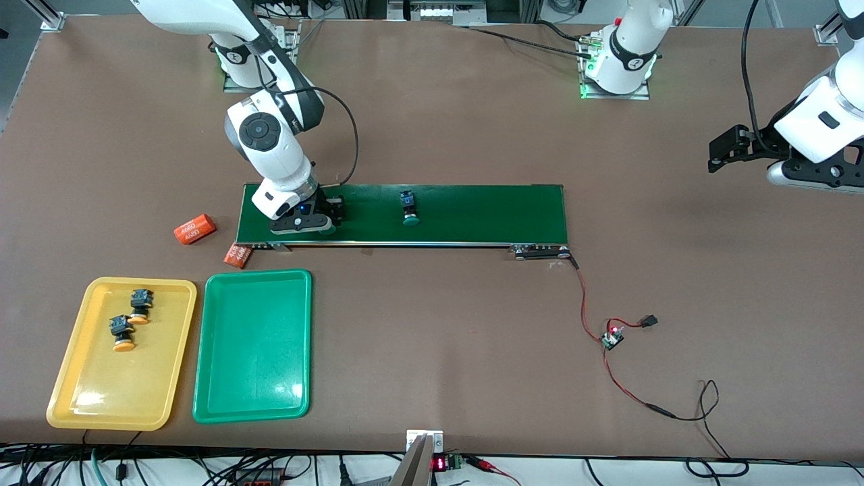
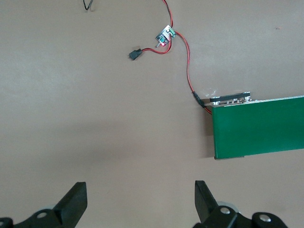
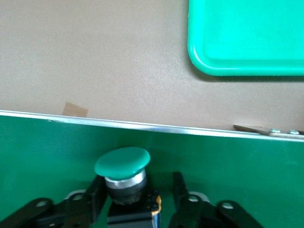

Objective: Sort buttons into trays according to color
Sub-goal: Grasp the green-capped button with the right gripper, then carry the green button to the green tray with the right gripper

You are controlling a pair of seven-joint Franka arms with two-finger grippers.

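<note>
Front view: the right gripper (image 1: 312, 219) is down on the conveyor belt (image 1: 472, 212) at its right-arm end. A second green button (image 1: 409, 208) lies mid-belt. Two orange buttons (image 1: 131, 317) sit in the yellow tray (image 1: 67, 398); the green tray (image 1: 253, 398) is bare, near the table's front edge.

Left wrist view: the left gripper (image 2: 140, 202) waits, spread open over bare table.

Right wrist view: a green button (image 3: 122, 164) lies between the fingers (image 3: 92, 197), cap toward the belt's front edge (contact not confirmed).
</note>
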